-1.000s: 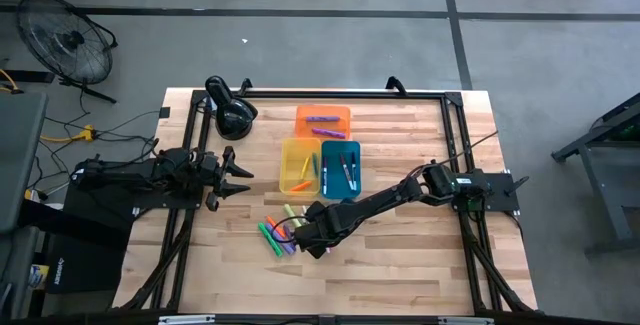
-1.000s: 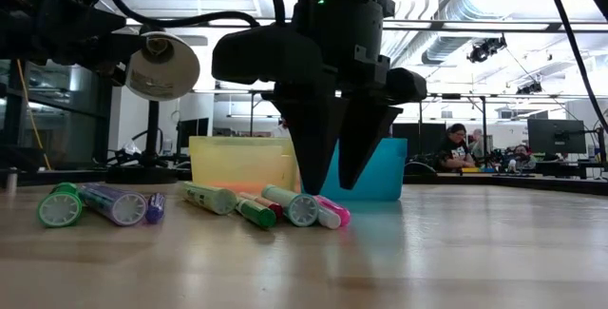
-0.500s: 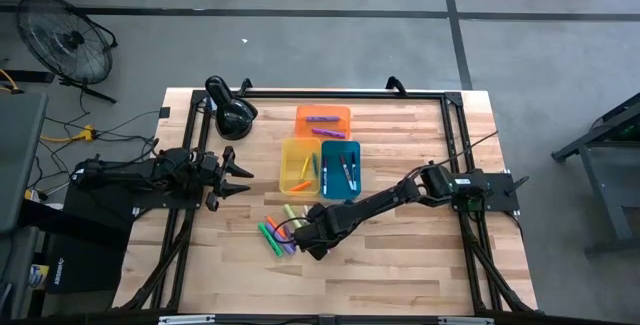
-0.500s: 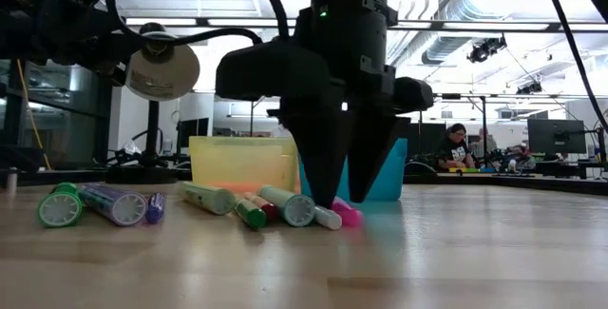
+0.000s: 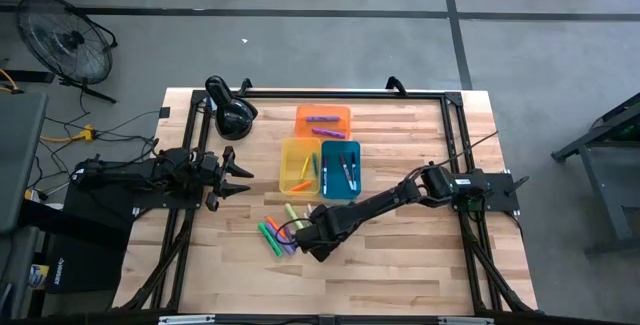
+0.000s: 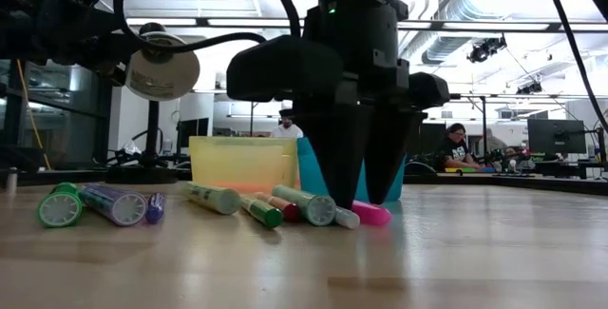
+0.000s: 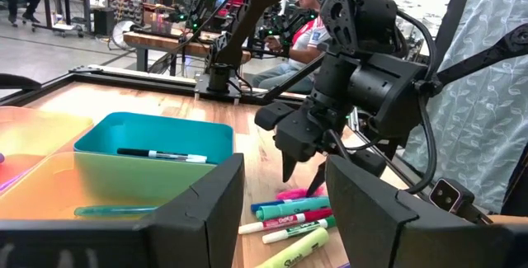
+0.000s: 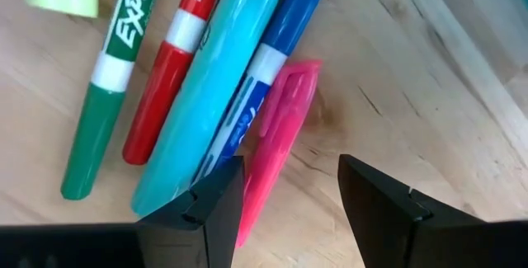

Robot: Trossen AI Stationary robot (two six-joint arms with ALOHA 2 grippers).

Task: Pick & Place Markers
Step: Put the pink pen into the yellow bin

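Several markers [image 5: 282,233] lie loose on the wood in front of the trays: green, red, teal, blue, pink and purple. My right gripper [image 5: 312,239] stands over the right end of this pile, fingers pointing down, open, tips close to the table [image 6: 366,198]. A pink marker [image 8: 279,140] lies flat between its fingers, beside a blue marker [image 8: 272,62] and a teal marker [image 8: 210,107]. More markers lie inside the trays. My left gripper [image 5: 240,178] waits open at the table's left side. My right gripper comes from above, pointing down, open. One finger [image 8: 202,202] stands at the near ends of the teal and blue markers and seems to bear on them from the side. The pink marker's body [image 8: 264,181] lies on the table right beside that finger, apart from the other finger.
An orange tray [image 5: 322,120], a yellow tray [image 5: 299,165] and a blue tray [image 5: 341,168] sit just beyond the pile. A black lamp [image 5: 230,113] stands at the far left. People sit in the room behind. Bare wood lies to the near right.
My right gripper has come down onto the pile and shifted a little toward the table's right. The teal, pink and neighbouring markers have slid or rolled along the table to the right with it. The green and purple markers at the left have stayed.
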